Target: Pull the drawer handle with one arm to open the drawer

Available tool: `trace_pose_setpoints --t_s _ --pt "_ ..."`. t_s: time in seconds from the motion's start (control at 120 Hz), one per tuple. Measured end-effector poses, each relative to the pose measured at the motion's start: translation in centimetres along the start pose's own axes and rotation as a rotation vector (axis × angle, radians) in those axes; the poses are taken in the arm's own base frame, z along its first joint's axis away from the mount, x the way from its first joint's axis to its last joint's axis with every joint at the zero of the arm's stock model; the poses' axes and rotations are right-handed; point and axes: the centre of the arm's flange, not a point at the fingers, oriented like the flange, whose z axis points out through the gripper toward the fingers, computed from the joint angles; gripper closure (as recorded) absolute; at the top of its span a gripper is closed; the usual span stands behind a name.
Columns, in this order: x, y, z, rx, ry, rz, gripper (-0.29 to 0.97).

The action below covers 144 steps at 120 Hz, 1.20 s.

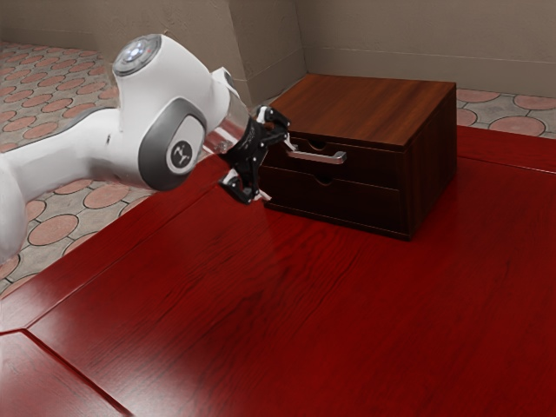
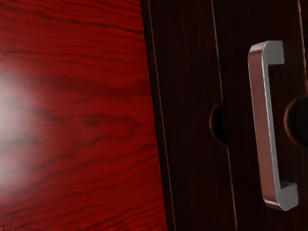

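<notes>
Now gripper [image 1: 269,156] hovers at cabinet [image 1: 373,104] front, fingers spread wide, holding nothing. Metal handle [image 1: 314,156] on upper drawer [image 1: 378,165], just beside gripper. Lower drawer [image 1: 347,200] beneath. Red table [image 1: 304,304] underneath.

A home-type interior is suggested, prob. a living or dining rm: floor [image 1: 52,113] laid w/ round terracotta tiles, walls [image 1: 417,35] finished in plain beige, a polished red wood table [image 1: 261,330], and a small dark-wood drawer cabinet [image 1: 365,109] (metal handle [image 1: 317,157]) set on it.
</notes>
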Motion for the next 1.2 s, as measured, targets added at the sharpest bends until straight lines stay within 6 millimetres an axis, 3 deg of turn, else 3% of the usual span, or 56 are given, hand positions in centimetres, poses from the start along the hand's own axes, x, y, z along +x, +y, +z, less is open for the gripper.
trace_pose_setpoints --t_s 0.108,0.267,0.55,0.792,1.2 --pt "-1.3 0.8 0.9 -0.003 -0.002 0.004 0.0" --pt "-0.3 1.1 1.2 -0.005 0.012 -0.026 0.0" --pt "0.4 3.5 2.5 -0.018 0.047 -0.044 0.0" --pt "1.2 3.4 4.3 0.006 0.056 -0.068 0.0" --pt "1.4 3.6 5.1 0.005 0.048 -0.092 0.0"
